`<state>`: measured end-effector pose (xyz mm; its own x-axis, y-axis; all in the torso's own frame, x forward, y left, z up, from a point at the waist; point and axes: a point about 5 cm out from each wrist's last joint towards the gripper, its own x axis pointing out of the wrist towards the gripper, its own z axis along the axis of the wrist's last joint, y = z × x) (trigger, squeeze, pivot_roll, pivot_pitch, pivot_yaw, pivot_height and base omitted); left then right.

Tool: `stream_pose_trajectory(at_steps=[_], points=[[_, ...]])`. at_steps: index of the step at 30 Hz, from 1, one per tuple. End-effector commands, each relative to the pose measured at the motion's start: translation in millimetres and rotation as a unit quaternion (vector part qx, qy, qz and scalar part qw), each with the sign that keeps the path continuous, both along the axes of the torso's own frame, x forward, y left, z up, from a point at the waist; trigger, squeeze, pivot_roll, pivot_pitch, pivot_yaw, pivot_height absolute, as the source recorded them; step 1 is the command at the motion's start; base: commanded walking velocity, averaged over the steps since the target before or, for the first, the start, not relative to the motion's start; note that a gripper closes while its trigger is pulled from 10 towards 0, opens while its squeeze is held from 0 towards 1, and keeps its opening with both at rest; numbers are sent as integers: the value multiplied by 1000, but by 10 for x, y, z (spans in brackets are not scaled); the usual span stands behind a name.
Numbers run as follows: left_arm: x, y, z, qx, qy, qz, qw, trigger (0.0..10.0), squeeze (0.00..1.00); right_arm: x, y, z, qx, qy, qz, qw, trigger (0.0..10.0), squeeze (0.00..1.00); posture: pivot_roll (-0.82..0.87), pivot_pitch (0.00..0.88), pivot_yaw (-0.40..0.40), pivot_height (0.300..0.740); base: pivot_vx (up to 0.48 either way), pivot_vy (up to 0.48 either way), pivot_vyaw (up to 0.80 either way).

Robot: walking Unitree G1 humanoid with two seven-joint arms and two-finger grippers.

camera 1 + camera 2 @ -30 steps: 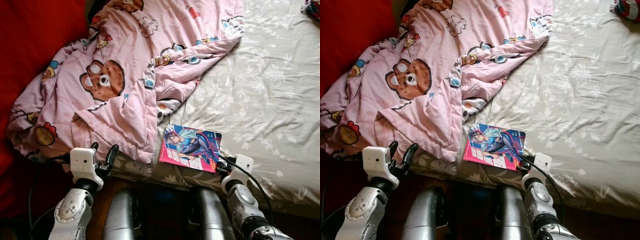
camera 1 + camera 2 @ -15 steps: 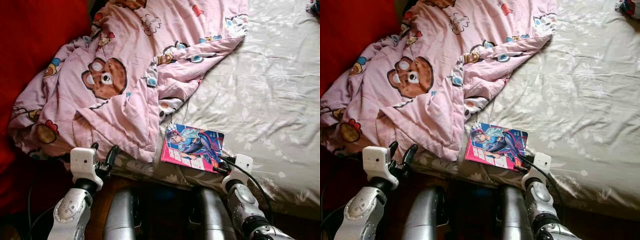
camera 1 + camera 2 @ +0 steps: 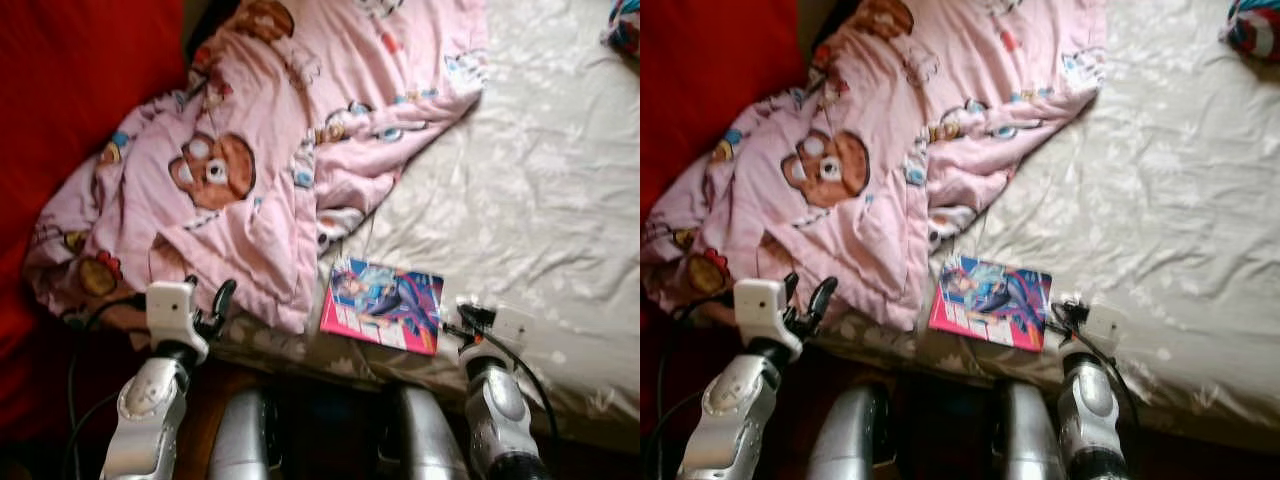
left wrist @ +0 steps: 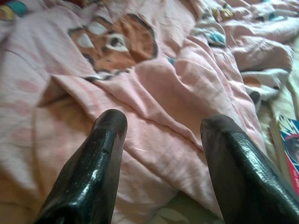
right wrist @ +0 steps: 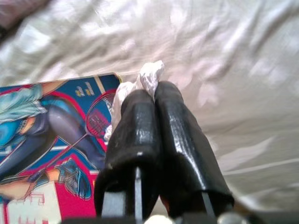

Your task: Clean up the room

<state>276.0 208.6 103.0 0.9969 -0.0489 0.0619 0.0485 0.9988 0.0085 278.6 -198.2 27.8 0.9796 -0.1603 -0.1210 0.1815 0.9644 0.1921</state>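
Observation:
A pink cartoon-bear blanket (image 3: 250,170) lies crumpled over the left half of the bed. A colourful magazine (image 3: 383,305) rests flat on the sheet near the bed's front edge. My right gripper (image 5: 152,88) sits just right of the magazine's corner, shut on a small white crumpled scrap (image 5: 148,74) that pokes out past its fingertips. In the head views that gripper (image 3: 458,320) is at the mattress edge. My left gripper (image 3: 208,292) is open at the blanket's lower hem, and the blanket (image 4: 154,79) lies just beyond its fingers (image 4: 105,154).
The grey floral sheet (image 3: 540,180) covers the right of the bed. A red surface (image 3: 60,120) stands along the left. A striped colourful item (image 3: 1252,25) lies at the bed's far right corner. My silver legs (image 3: 245,440) stand against the bed's front edge.
The picture has blurred and shifted a little, so the camera moved. My right gripper has come slightly right, off the magazine's corner. The left gripper stays open by the blanket.

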Motion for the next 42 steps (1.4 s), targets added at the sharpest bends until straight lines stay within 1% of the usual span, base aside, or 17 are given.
stream_pose_trajectory(at_steps=[1,3,6,9,11,15,17,19,20,22,27,30,31,34,35,39,42], points=[[-86,65,-131,-9,21,13,1000,10000,0,-59,-44,60,-21,-16,1,1000,10000,0,-60,139,11,631,0,0,0],[-104,81,-164,-10,26,16,999,10000,0,-69,-83,77,-23,-18,-7,1000,10000,0,-70,130,11,631,0,0,0],[-136,197,-199,-19,28,52,998,10000,0,-66,-107,143,-31,-30,2,999,10000,0,-82,105,11,631,0,0,0],[-132,241,-210,0,26,62,998,10000,0,-60,-106,153,-36,-26,11,999,10000,0,-83,95,10,631,0,0,0],[-113,294,-220,29,27,66,997,10000,0,-43,-96,171,-45,-23,27,998,10000,0,-83,79,11,651,0,0,0],[-106,412,-246,17,30,94,995,10000,0,-17,-58,148,-50,-13,46,998,10000,0,-82,49,15,671,0,0,0],[-126,482,-331,-2,48,111,993,10000,0,-28,-44,109,-51,-4,51,997,10000,0,-77,36,16,681,0,0,0],[-209,512,-568,-35,101,109,988,10000,0,-79,-68,-18,-40,26,40,998,10000,0,-79,18,19,696,0,0,0],[-209,512,-568,-35,101,109,988,10000,0,-79,-68,-18,-40,26,40,998,10000,0,-79,18,19,696,0,0,0],[-300,482,-742,-36,134,101,985,10000,0,-171,-89,-168,-37,60,33,997,10000,0,-79,4,21,716,0,0,0],[-416,472,-933,-47,171,108,978,10000,0,-319,-115,-370,-36,109,26,993,10000,0,-77,0,24,739,0,0,0],[-473,470,-1029,-51,192,110,974,10000,0,-391,-132,-459,-32,131,21,991,10000,0,-76,0,24,740,0,0,0],[-586,435,-1210,-54,237,103,964,10000,0,-497,-134,-596,-25,171,20,985,10000,0,-74,0,27,740,0,0,0],[-742,400,-1411,-55,292,101,949,10000,0,-625,-124,-743,-30,221,23,974,10000,0,-77,0,30,740,0,0,0],[-833,388,-1515,-55,324,103,939,10000,0,-704,-109,-825,-30,249,32,967,10000,0,-77,0,29,740,0,0,0],[-949,332,-1655,-50,372,93,922,10000,0,-865,-117,-969,-21,309,24,951,10000,0,-75,0,32,740,0,0,0],[-985,279,-1712,-38,395,77,915,10000,0,-966,-107,-1042,-21,340,17,940,10000,0,-77,0,39,740,0,0,0]])
